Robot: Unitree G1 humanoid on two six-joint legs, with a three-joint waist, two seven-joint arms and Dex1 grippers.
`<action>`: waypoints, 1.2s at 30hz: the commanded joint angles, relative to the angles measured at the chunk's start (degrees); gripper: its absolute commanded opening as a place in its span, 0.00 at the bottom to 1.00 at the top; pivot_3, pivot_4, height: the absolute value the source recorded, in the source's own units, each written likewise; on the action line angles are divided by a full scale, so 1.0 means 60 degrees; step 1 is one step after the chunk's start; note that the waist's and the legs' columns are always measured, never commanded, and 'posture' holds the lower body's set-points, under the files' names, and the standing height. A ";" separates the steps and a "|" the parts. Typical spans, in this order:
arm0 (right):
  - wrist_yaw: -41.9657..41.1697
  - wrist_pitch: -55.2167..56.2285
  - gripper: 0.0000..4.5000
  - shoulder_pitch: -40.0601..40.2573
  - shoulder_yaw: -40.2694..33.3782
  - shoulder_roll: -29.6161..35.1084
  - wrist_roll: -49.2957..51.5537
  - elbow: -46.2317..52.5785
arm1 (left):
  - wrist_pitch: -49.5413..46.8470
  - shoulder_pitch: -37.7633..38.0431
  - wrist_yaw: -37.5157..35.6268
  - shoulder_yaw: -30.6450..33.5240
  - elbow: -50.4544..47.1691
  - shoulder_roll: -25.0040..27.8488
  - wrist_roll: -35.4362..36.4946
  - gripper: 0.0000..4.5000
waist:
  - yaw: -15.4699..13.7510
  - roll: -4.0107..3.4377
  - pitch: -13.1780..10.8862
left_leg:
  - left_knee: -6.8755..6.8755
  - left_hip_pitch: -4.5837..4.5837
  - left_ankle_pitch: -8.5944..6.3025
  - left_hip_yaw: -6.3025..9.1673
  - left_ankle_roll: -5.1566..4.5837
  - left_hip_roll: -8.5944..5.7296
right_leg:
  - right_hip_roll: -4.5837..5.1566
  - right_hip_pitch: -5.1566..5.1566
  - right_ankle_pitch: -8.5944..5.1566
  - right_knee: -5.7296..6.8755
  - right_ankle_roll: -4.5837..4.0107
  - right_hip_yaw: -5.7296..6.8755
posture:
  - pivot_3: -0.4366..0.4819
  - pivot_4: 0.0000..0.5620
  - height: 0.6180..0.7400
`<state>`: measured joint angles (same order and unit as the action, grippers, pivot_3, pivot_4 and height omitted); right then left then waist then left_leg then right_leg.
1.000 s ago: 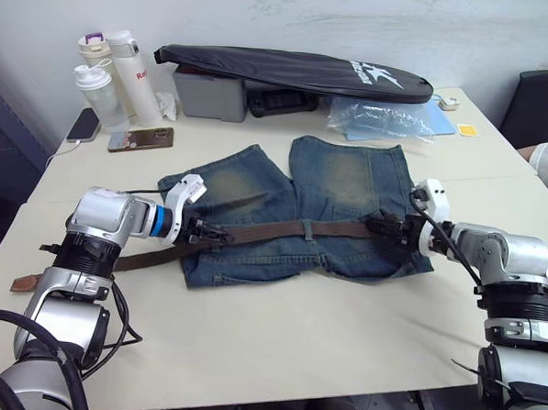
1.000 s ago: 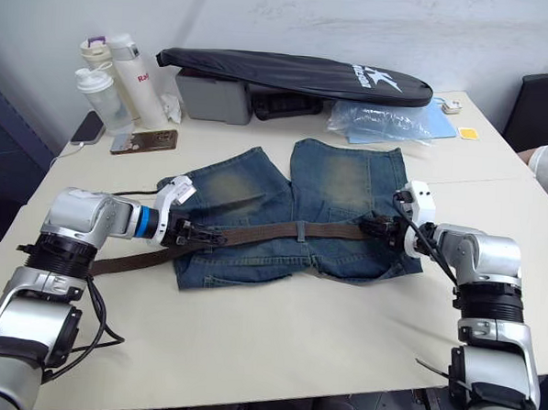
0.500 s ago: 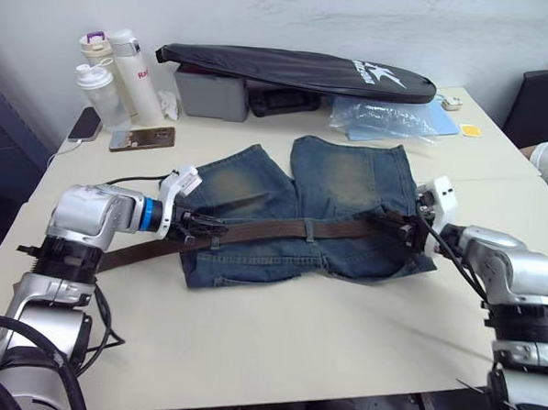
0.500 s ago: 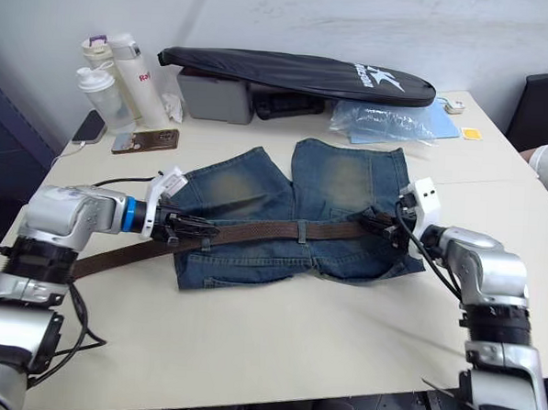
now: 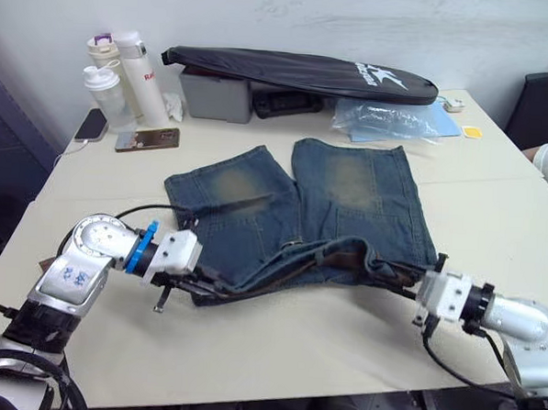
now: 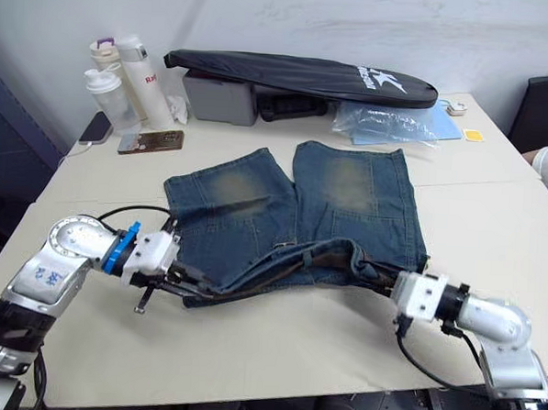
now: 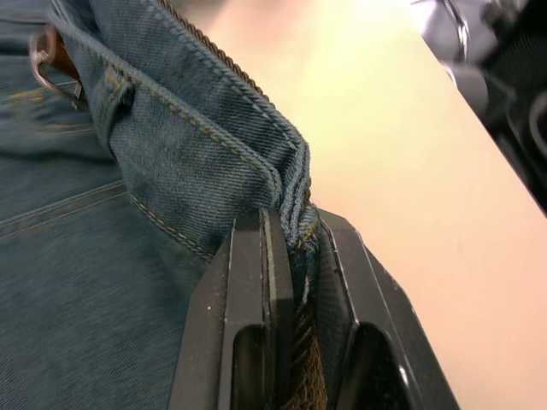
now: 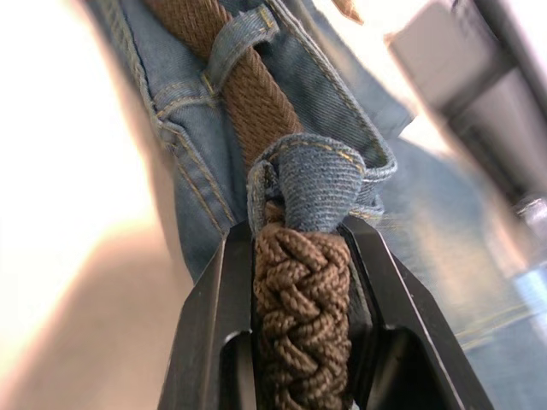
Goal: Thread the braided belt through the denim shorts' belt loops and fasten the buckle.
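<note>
Both hands clamping braided belt (image 8: 299, 282) at denim shorts (image 5: 348, 186) waistband

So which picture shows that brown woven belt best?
The right wrist view: the braided belt shows its weave up close, clamped in the right gripper and passing under a belt loop. The eye views show a thin dark strip along the denim shorts; the left wrist view, a sliver.

Bare table (image 5: 275, 352) lies open along the near edge and at the far right, while the bottles (image 5: 125, 73), phones (image 5: 145, 139), black bag (image 5: 299, 71) and plastic wrap (image 5: 389, 119) crowd the far side behind the denim shorts (image 5: 301, 206)
</note>
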<state>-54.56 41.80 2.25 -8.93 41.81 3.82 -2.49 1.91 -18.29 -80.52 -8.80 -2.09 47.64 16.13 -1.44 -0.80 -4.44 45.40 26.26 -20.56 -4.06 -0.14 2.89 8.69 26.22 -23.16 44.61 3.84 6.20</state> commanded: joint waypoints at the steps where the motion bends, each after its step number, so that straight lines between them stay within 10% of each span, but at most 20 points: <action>1: 0.0667 0.2778 0.12 0.0833 -0.0545 -0.0003 -0.0496 -0.0556 | 0.1686 0.0736 -0.0274 0.0343 -0.0131 0.0428 -0.0386 0.03 | 0.0004 0.0002 0.0000 | 0.0031 0.0002 0.0000 0.0003 0.0000 0.0014 | -0.0003 0.0003 -0.0002 0.0010 -0.0003 -0.0004 | 0.48 0.27 0.03; 11: 0.2044 0.7417 0.12 0.1987 -0.0256 0.0945 -0.1841 -0.3587 | 0.2773 0.2571 0.0080 0.0456 -0.0897 0.0964 -0.0608 0.03 | 0.0005 0.0047 0.0032 | 0.0288 0.0015 -0.0079 -0.0063 0.0022 0.0146 | -0.0021 0.0022 -0.0152 0.0156 -0.0180 -0.0010 | 0.48 0.27 0.03; 14: 0.2463 0.7226 0.42 0.2047 -0.0137 0.1228 -0.1821 -0.3309 | 0.2262 0.2824 0.0010 0.0398 -0.1054 0.1142 -0.0306 0.03 | 0.0014 0.0051 0.0036 | 0.0296 0.0008 -0.0118 -0.0070 0.0003 0.0146 | -0.0025 0.0031 -0.0209 0.0179 -0.0188 -0.0033 | 0.48 0.27 0.03; 20: 0.3045 0.7234 1.00 0.2199 -0.0165 0.2021 -0.2029 -0.3707 | -0.0033 0.3588 -0.0603 0.0381 -0.1466 0.2272 0.0508 0.56 | 0.0032 0.0079 0.0069 | 0.0310 -0.0002 -0.0129 -0.0065 -0.0005 0.0154 | -0.0036 0.0043 -0.0221 0.0196 -0.0200 -0.0028 | 0.48 0.27 0.03; 25: 0.3558 0.6903 1.00 0.2542 -0.0474 0.2708 -0.1813 -0.4128 | -0.3511 0.3883 -0.1332 0.1191 -0.2231 0.3561 0.3014 1.00 | 0.0030 0.0094 0.0079 | 0.0416 0.0001 -0.0173 -0.0060 -0.0081 0.0164 | -0.0044 0.0050 -0.0289 0.0224 -0.0273 -0.0034 | 0.48 0.27 0.03; 36: 0.4006 0.3947 1.00 0.2246 -0.0975 0.3247 0.0081 -0.3409 | -0.7098 0.1655 -0.1443 0.2317 -0.1185 0.4240 0.5821 1.00 | 0.0016 0.0086 0.0077 | 0.0446 0.0005 -0.0228 -0.0068 -0.0095 0.0171 | -0.0066 0.0060 -0.0322 0.0245 -0.0297 -0.0047 | 0.48 0.27 0.03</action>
<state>-30.52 69.22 16.48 -14.17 60.07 -0.31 -26.80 -39.38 -5.93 -86.05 3.30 -10.22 73.91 49.14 -1.34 -0.28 -3.98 48.09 26.29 -21.93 -4.47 -0.72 3.91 8.22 26.57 -25.10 46.12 2.04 5.89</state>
